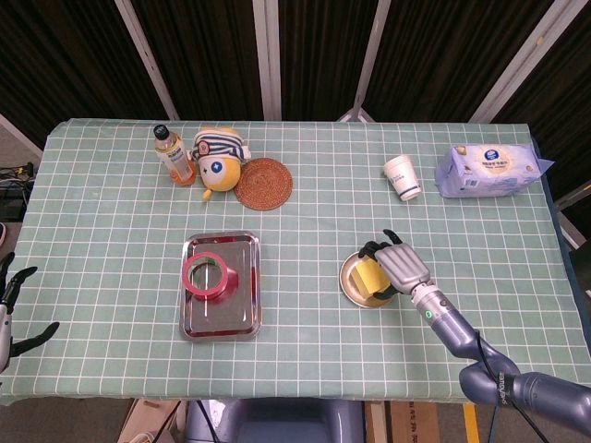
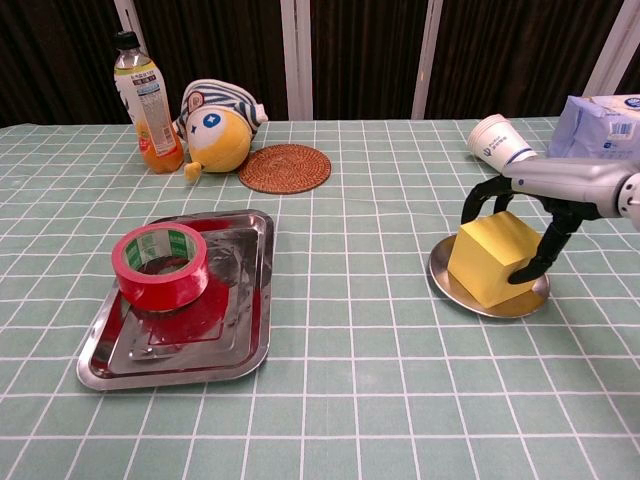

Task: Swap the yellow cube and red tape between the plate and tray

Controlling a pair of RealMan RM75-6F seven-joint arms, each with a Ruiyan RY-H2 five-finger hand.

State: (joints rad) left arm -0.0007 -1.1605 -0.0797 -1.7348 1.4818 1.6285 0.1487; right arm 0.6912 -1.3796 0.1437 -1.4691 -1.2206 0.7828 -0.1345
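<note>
**Right robot hand grips the cube on the plate**

The right robot hand [image 2: 530, 205] has its fingers closed around the yellow cube [image 2: 492, 260], which sits on the plate [image 2: 443, 283]. The red tape [image 2: 160, 266] lies in the tray [image 2: 245, 345] on the worktop [image 2: 350, 400]. The left robot hand [image 1: 14, 309] is at the worktop edge, fingers apart, holding nothing.

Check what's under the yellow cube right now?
The yellow cube sits on the round metal plate, with the right hand curled over it. The plate's center is covered by the cube, so nothing there is visible.
</note>
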